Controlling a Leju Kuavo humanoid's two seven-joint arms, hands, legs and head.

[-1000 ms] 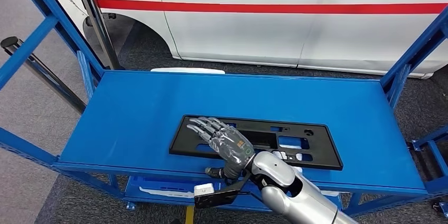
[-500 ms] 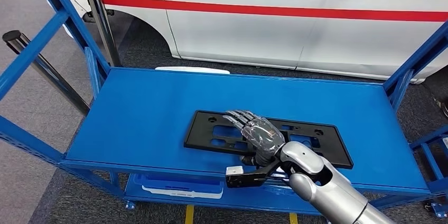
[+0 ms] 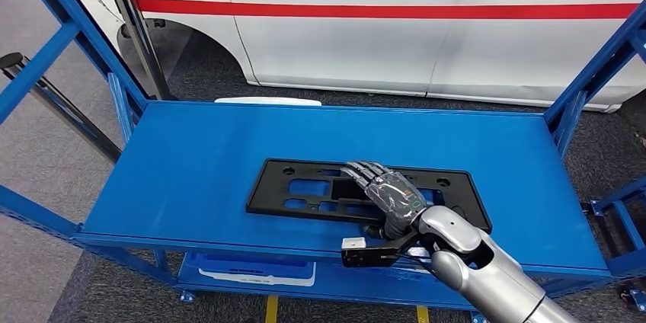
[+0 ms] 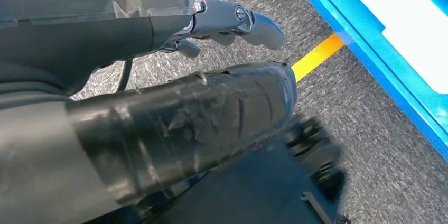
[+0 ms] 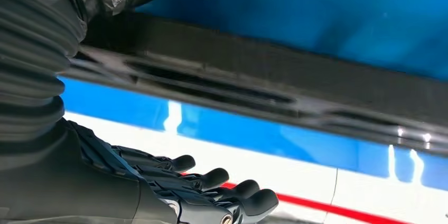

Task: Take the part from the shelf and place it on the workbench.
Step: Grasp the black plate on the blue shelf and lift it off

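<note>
On the blue shelf (image 3: 190, 171), the right hand (image 3: 388, 193) lies across the black part (image 3: 305, 190).

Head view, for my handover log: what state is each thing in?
black part: flat on the top shelf, not lifted.
right hand: fingers stretched over the part, not closed.
left hand: holds nothing, above the floor.
car doors: shut.

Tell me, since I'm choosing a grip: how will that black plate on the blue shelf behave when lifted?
The black plate is long, thin and full of cutouts, so probably light and may flex if lifted by one end. Lying flat on the smooth shelf, it may slide under the right hand.
</note>
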